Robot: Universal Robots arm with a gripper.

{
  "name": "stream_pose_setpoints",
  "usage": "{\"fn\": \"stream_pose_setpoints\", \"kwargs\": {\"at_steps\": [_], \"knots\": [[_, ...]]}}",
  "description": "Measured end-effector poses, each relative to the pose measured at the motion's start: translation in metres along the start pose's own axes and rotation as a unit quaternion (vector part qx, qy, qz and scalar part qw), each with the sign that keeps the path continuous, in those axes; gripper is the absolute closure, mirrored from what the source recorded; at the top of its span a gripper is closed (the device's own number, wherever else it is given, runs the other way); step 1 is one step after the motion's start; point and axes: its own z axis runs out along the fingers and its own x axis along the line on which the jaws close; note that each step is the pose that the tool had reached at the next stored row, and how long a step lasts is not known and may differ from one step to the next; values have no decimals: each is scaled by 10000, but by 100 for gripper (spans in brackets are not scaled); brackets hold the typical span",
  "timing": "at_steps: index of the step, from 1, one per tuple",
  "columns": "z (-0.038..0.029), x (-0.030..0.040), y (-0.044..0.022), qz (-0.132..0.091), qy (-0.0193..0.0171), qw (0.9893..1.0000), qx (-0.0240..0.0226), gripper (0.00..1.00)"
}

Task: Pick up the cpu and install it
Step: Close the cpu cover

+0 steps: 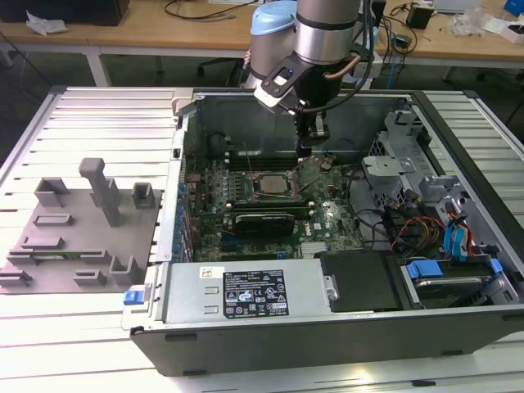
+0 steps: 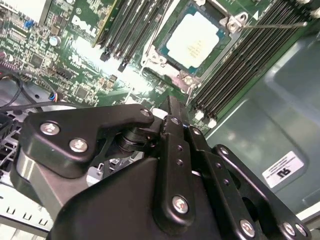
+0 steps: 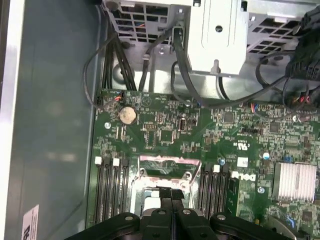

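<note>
One cpu (image 2: 195, 40) already lies in the motherboard socket (image 2: 159, 65). The gripper (image 3: 171, 192) hovers just above that socket, empty, with its fingers pressed together. Placement seems done; securing calls for closing the socket lever (image 2: 272, 23).

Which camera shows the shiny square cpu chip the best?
The second wrist view shows it best. There the cpu looks big, lies flat, and nothing covers its pale top. In the exterior view the cpu is just a tiny pale square. In the first wrist view the fingers cover most of the spot where it sits.
</note>
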Motion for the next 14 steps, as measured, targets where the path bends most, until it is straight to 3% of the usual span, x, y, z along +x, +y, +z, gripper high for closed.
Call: {"fn": "stream_pose_setpoints", "kwargs": {"at_steps": [8, 14], "knots": [[0, -1, 15, -1, 0, 10000, 0, 89], [1, -6, 66, 1, 0, 10000, 0, 89]]}}
